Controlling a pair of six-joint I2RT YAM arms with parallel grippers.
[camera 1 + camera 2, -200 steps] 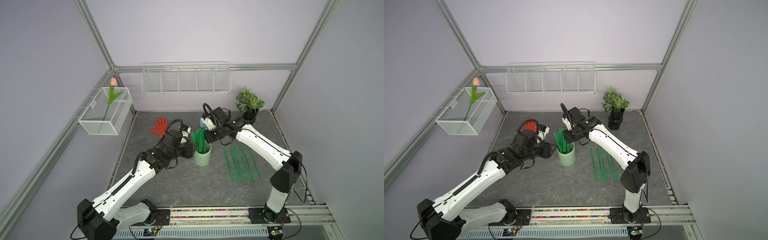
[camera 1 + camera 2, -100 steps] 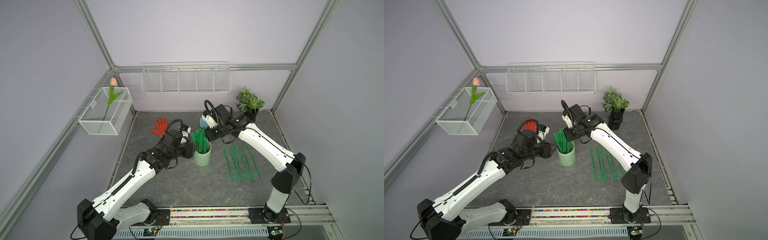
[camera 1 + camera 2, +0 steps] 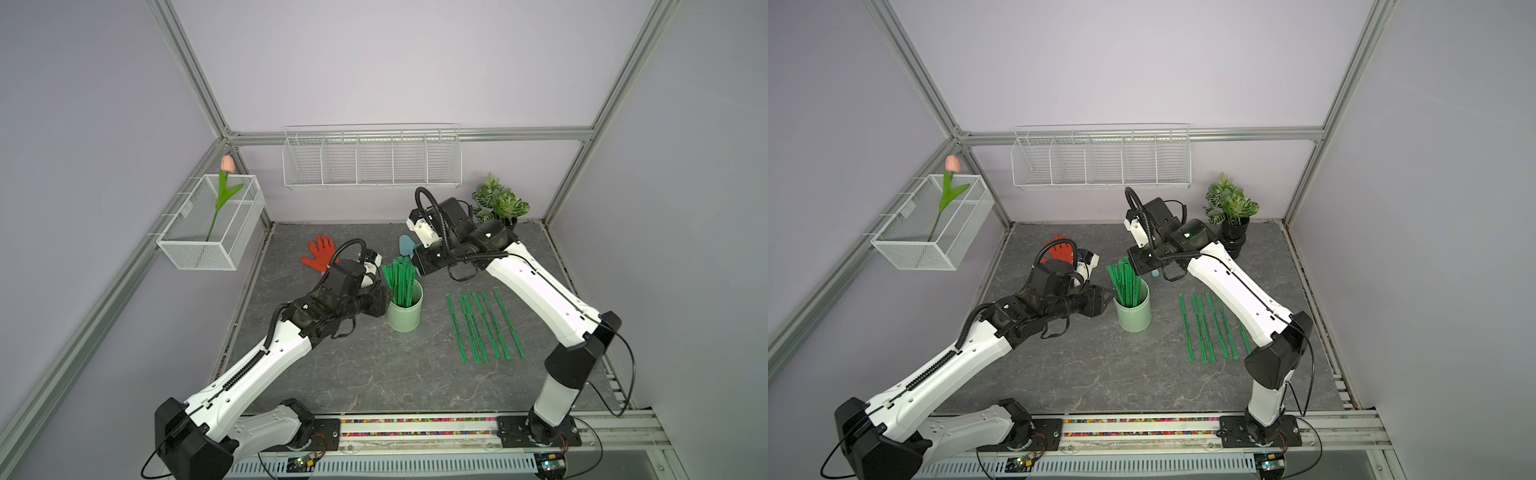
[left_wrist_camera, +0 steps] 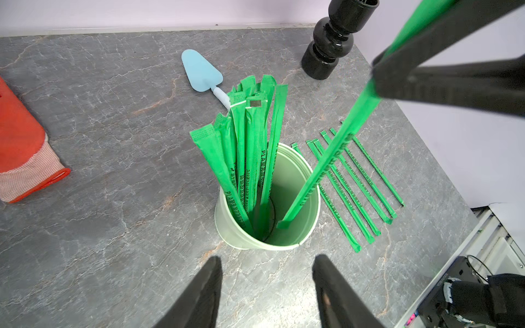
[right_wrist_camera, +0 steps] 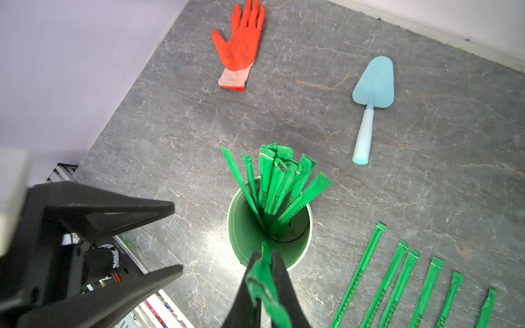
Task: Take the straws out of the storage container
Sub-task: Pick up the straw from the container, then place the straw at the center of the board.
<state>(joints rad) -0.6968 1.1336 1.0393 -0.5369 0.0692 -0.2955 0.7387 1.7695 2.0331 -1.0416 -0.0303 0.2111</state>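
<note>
In a top view the left arm (image 3: 257, 365) stretches from the lower left of the frame up toward the centre, its forearm low and close to level. The left gripper (image 4: 267, 258) points sideways toward the middle, and its jaws stand apart with nothing between them. The right arm (image 3: 540, 291) stands up from the lower right, bends at the elbow and slopes up-left to centre, with the wrist turned downward. The right gripper (image 5: 265, 252) is closed and pinches one straw (image 5: 260, 284) at its upper end.
</note>
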